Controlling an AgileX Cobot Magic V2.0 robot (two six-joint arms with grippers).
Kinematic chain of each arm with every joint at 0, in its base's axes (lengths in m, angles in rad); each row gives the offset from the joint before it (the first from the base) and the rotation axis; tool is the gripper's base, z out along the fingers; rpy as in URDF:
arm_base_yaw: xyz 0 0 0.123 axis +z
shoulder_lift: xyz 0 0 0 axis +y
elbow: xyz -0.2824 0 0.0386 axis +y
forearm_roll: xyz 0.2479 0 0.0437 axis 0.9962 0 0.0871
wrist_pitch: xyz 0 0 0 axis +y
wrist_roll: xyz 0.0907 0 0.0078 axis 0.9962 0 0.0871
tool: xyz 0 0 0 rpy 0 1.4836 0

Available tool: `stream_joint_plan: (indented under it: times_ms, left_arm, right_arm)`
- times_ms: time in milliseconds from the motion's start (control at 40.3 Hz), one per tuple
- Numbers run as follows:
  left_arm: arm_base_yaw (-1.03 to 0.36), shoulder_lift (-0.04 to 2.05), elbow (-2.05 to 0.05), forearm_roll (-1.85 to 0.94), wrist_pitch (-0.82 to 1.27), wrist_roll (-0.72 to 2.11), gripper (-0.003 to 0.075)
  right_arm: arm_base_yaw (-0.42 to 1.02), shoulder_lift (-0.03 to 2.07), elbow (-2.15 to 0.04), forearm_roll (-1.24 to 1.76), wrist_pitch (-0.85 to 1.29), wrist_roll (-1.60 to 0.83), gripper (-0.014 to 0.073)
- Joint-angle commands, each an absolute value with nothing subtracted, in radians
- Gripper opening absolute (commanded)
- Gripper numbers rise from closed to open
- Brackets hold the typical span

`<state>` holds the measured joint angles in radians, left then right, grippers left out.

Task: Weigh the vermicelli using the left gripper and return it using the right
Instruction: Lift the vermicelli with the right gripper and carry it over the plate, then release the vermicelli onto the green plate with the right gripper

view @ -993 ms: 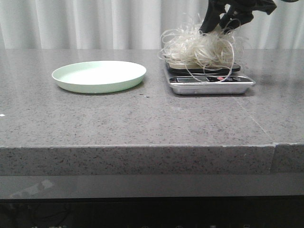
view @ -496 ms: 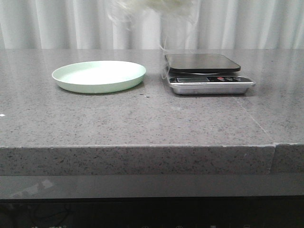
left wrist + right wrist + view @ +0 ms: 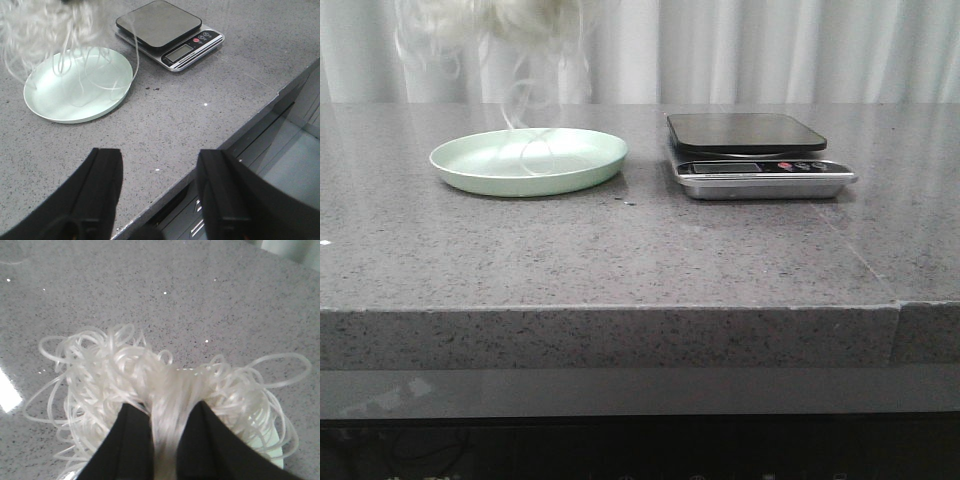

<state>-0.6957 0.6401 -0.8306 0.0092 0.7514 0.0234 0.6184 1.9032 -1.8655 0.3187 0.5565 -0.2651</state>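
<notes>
Right pincer point(image 3: 162, 440) clamping vermicelli point(image 3: 165, 385), above plate point(image 3: 470, 170)

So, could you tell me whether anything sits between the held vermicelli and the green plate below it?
Nothing visible does. The vermicelli, clamped in the right gripper, hangs above the bare plate, with only its own trailing strands reaching down.

One plate point(image 3: 528, 160), one scale point(image 3: 757, 155), one vermicelli tangle point(image 3: 165, 405)

Grey stone table point(image 3: 620, 250) bears plate point(image 3: 480, 180), seemingly scale point(image 3: 760, 170).
</notes>
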Motion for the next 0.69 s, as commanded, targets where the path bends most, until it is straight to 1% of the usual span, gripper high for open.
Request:
stream_joint_plan:
  times_ms: [0, 74, 149, 323, 447, 496, 670]
  left_arm:
    - [-0.704, 0.638, -0.856, 0.006, 0.677, 0.011, 0.0419]
    - [-0.704, 0.638, -0.856, 0.006, 0.677, 0.011, 0.0419]
    - [-0.704, 0.638, -0.856, 0.006, 0.677, 0.011, 0.0419]
    - [-0.704, 0.638, -0.856, 0.006, 0.677, 0.011, 0.0419]
    - [-0.704, 0.638, -0.856, 0.006, 0.677, 0.011, 0.0419]
    - [-0.704, 0.638, -0.856, 0.006, 0.677, 0.011, 0.0419]
    - [-0.704, 0.638, -0.856, 0.006, 0.677, 0.011, 0.0419]
  right_arm:
    - [0.617, 1.884, -1.901, 0.339, 0.440, -0.279, 0.0133]
    - [0.617, 1.915, -1.901, 0.339, 0.445, -0.279, 0.0148]
    - [0.618, 1.936, -1.901, 0.339, 0.460, -0.279, 0.0206]
    - [0.618, 1.957, -1.901, 0.340, 0.482, -0.279, 0.0440]
    - [0.618, 1.956, -1.901, 0.340, 0.482, -0.279, 0.0556]
    - [0.618, 1.956, -1.901, 0.339, 0.484, -0.279, 0.0574]
    - [0.617, 1.915, -1.901, 0.309, 0.506, -0.279, 0.0571]
